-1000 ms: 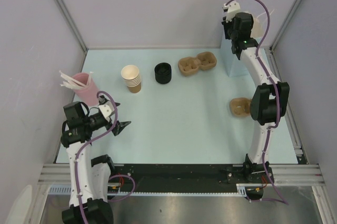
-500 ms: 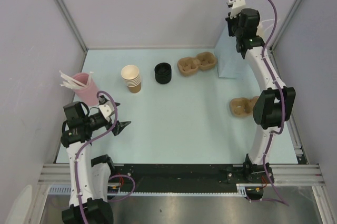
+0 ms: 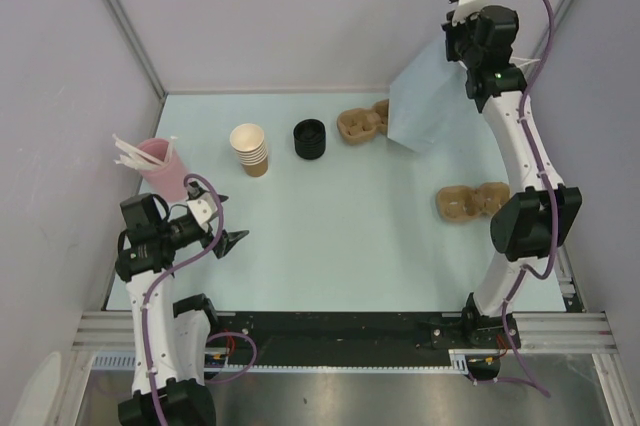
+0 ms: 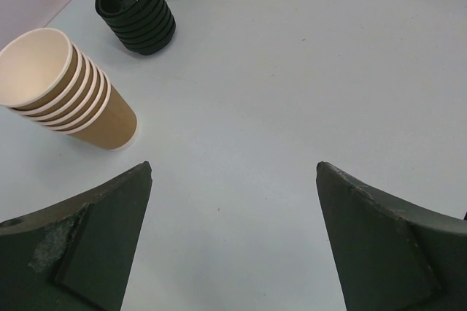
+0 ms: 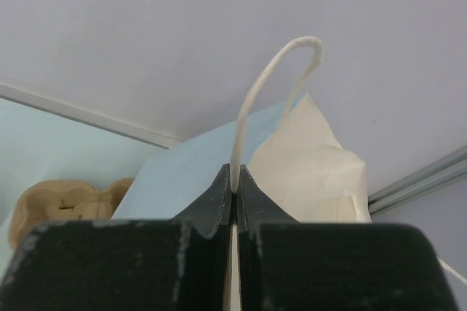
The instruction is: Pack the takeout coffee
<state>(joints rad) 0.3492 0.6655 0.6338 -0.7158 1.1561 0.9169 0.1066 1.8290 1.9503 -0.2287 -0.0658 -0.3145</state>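
Right gripper (image 5: 235, 179): its jaws are pressing together on the white cord handle (image 5: 305, 40) of a pale blue paper bag (image 3: 428, 104), and the cord is looping up from between the fingertips
Right arm: it is stretching tall over the far right corner of the table (image 3: 340, 246), with the wrist high by the back wall
Pale blue paper bag: it is hanging tilted under the right gripper, one lower corner pointing down at the table; I cannot tell whether that corner is touching. In the right wrist view a white paper panel is showing beside the blue face
Left gripper (image 4: 233, 170): its fingers are standing wide apart and gripping nothing, hovering over bare table near the left edge
Takeout coffee: no view is showing a lone cup, so I cannot tell where it is; the only tan cups in sight are sitting nested
Stack of tan cups (image 3: 252, 151): it is standing toward the far left, cream-white inside, just beside the stack of black lids (image 3: 309, 138)
Far cup carrier (image 3: 358, 124): it is lying right of the lids, its right end hiding behind the bag
Near cup carrier (image 3: 466, 202): it is lying at the right edge, partly behind the right arm
Pink cup (image 3: 160, 170): it is standing at the left edge, holding white stirrers (image 3: 128, 153)
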